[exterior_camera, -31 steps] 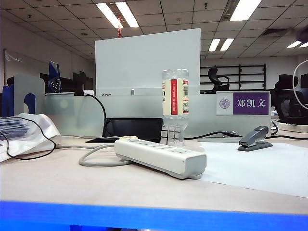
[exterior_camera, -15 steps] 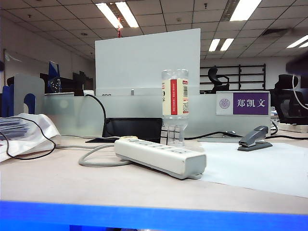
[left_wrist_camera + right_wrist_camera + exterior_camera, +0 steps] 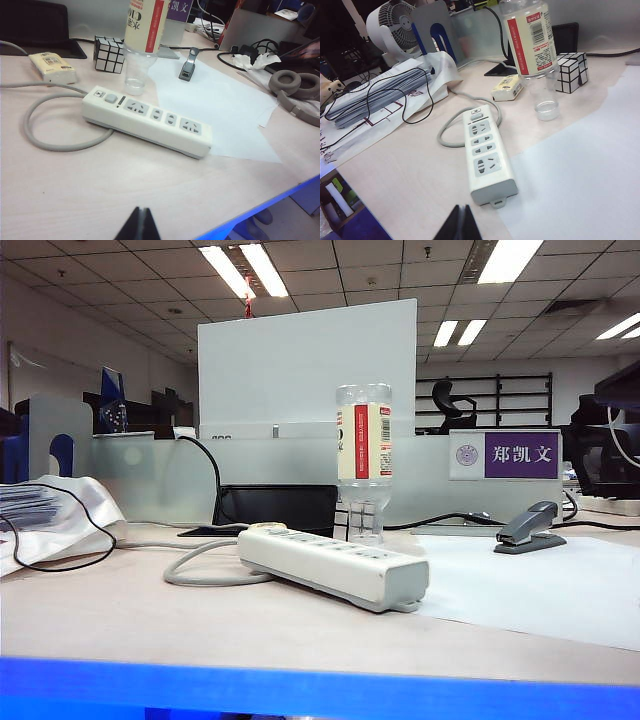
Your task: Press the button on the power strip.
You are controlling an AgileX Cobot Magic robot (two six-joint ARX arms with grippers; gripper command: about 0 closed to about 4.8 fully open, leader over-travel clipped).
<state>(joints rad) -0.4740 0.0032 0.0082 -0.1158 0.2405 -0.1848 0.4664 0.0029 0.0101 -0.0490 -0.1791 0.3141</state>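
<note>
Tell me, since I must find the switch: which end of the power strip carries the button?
The end where the thick grey cable enters the power strip, nearest the bottle. The rectangular grey button sits there; the far end has only sockets.

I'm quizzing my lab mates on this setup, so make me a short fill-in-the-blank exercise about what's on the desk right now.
1. The power strip has its grey button at the end where the ____ comes out.
2. The clear bottle stands ____ on its cap.
3. The small grey stapler rests on the sheet of white ____.
4. The left claw and the right claw are both ____ above the desk, touching nothing.

Missing words: cable; upside down; paper; shut
</note>
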